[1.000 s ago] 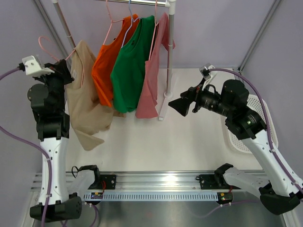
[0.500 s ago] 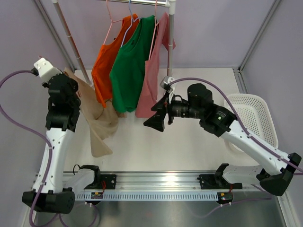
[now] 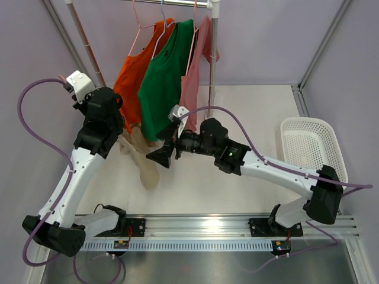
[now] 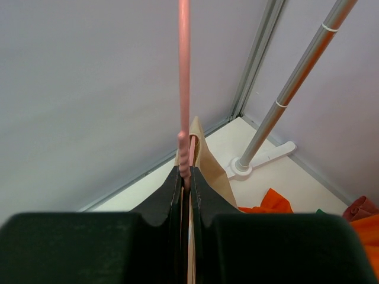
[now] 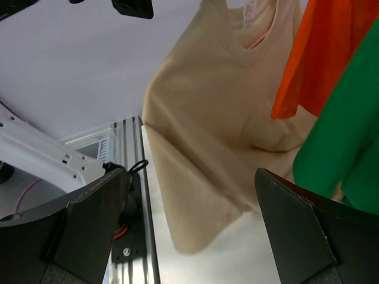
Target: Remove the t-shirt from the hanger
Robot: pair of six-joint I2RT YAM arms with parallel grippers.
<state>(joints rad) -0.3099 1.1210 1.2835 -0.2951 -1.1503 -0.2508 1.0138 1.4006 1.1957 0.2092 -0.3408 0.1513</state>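
The beige t-shirt hangs on a pink hanger, its lower corner dangling low over the table. My left gripper is shut on the hanger's twisted neck, and beige cloth shows just past the fingertips. In the top view that gripper is hidden under its own wrist. My right gripper is open and sits just right of the shirt, facing it. In the right wrist view the shirt fills the space ahead of the spread fingers, with no contact visible.
An orange shirt, a green shirt and a pink shirt hang on the rack right behind the beige one. The rack's upright pole stands at centre back. A white basket sits at the right.
My left arm has moved down, holding hanger and shirt in front of the rack. My right arm has reached left from the basket side to beside the shirt, still open.
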